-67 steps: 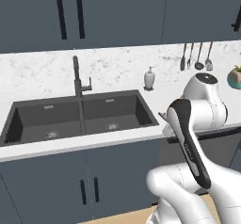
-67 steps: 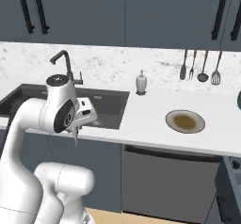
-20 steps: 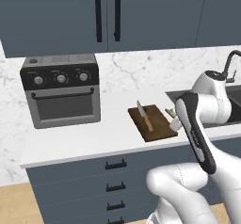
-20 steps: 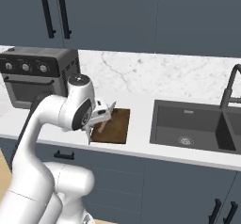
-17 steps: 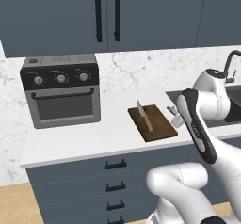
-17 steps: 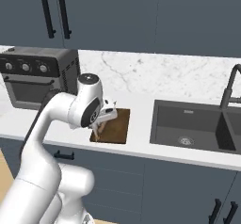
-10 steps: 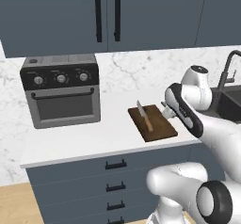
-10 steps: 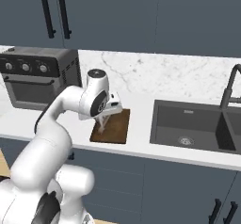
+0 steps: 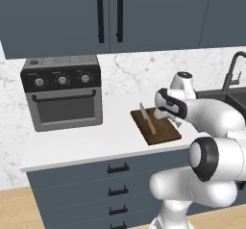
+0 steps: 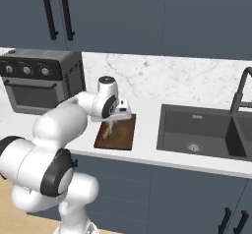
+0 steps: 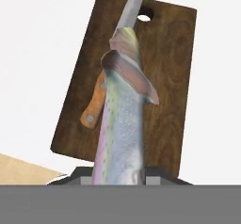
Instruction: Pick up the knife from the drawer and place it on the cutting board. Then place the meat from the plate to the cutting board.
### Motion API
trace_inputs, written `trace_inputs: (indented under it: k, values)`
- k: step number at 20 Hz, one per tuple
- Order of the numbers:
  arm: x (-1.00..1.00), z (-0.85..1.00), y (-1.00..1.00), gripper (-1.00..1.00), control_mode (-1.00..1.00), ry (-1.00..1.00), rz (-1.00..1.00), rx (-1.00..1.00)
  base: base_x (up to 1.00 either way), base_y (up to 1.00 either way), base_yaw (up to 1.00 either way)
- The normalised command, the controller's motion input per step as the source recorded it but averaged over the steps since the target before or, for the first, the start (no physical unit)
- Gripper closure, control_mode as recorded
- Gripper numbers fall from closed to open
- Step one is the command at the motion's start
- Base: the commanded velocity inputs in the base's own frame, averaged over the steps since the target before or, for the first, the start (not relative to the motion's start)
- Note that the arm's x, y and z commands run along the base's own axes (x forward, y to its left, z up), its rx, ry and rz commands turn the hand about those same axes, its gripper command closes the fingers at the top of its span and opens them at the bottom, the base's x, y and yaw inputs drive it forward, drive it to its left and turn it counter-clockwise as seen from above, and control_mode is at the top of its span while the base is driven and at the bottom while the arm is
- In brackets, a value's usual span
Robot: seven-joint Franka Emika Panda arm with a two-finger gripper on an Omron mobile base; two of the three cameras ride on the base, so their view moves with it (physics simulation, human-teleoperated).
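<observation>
From the left base view, the end effector (image 9: pixel 169 120) hovered over the dark brown wooden cutting board (image 9: pixel 165 133) on the white bench (image 9: pixel 86 141). In the hand view it gripped the slim silvery meat (image 11: pixel 123 124), poised above the tan-handled knife (image 11: pixel 95 103), apparently for placing.

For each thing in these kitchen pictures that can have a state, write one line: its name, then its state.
Knife: lying on the cutting board.
Cutting board: flat on the counter, carrying the knife.
Meat: a fish, held over the board.
Claw: shut on the meat.
Toaster oven: door closed.
Counter drawers: closed.
Upper cabinets: closed.
</observation>
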Motion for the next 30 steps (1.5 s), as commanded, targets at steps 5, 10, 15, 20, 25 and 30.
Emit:
trace_inputs:
  k: [5,10,15,20,25,30]
  values:
    - [0.34,-0.35,0.01,1.00,-1.00,0.00,-0.01,0.00,0.00,0.00,0.00]
    - [0.30,-0.39,0.03,1.00,-1.00,0.00,0.00,0.00,0.00,0.00,0.00]
    - [0.30,-0.40,0.10,-1.00,-1.00,0.00,0.00,0.00,0.00,0.00,0.00]
    - [0.00,-0.02,0.01,-1.00,-1.00,-0.01,0.00,0.00,0.00,0.00,0.00]
    - [0.00,0.25,0.00,-1.00,-1.00,0.00,0.00,0.00,0.00,0.00,0.00]
    - [-0.37,0.62,-0.07,-1.00,-1.00,-0.01,0.01,0.00,0.00,0.00,0.00]
